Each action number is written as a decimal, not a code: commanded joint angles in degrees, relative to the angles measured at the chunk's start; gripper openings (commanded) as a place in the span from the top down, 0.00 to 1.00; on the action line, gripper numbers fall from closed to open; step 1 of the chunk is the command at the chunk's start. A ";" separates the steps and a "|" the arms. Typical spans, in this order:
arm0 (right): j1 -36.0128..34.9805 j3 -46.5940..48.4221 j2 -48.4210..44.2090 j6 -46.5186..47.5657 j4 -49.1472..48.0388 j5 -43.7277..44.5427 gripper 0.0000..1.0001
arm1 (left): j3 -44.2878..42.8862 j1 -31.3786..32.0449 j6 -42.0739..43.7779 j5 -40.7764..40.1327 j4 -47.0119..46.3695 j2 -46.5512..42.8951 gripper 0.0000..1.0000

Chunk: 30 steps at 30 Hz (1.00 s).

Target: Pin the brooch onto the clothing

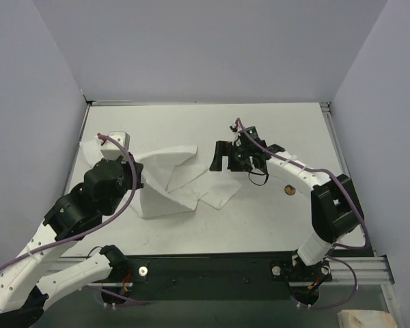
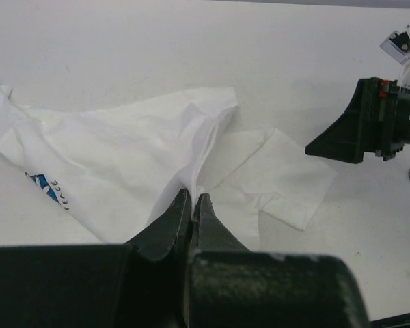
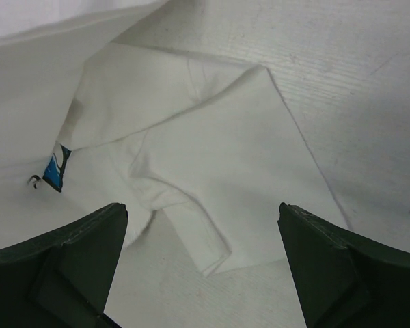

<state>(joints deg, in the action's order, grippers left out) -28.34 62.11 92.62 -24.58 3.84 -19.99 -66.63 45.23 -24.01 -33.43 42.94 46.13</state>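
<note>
The clothing (image 1: 171, 181), a white T-shirt, lies crumpled left of the table's middle. My left gripper (image 1: 137, 179) is shut on a fold of it and holds that fold up in a ridge; the pinch shows in the left wrist view (image 2: 193, 198). The blue print (image 2: 48, 188) faces up on the shirt's left part. My right gripper (image 1: 224, 164) hangs open over a sleeve (image 3: 212, 184), with nothing between its fingers (image 3: 89, 253). The brooch (image 1: 289, 190), a small dark disc with a tan centre, lies on the bare table to the right of the right gripper, apart from the shirt.
Grey walls close the white table (image 1: 191, 123) on three sides. A black rail (image 1: 212, 270) with both arm bases runs along the near edge. The right arm's forearm (image 1: 307, 178) crosses just behind the brooch.
</note>
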 commanded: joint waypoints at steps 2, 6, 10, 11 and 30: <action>-0.05 8.97 6.07 -5.03 -6.12 -2.95 0.01 | 6.77 -0.50 0.89 7.93 -3.12 -6.38 1.00; 0.04 17.50 13.01 -6.71 -5.86 -3.39 0.01 | 11.52 -0.41 0.46 13.82 -3.12 -9.56 1.00; -0.05 26.12 22.92 -7.24 -4.10 -4.88 0.02 | 16.08 -0.41 -0.60 19.88 -4.09 -12.02 1.00; -0.14 27.88 24.61 -7.15 -4.10 -5.32 0.02 | 17.83 -0.41 -0.69 21.11 -4.53 -12.90 1.00; -4.26 49.86 45.81 -0.75 4.33 -1.49 0.24 | 25.41 -0.32 -1.74 30.35 -11.82 -16.33 1.00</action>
<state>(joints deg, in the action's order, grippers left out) -30.52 109.49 136.75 -28.18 4.25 -24.84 -40.84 45.15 -25.45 -4.12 35.44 29.54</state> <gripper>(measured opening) 0.785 0.032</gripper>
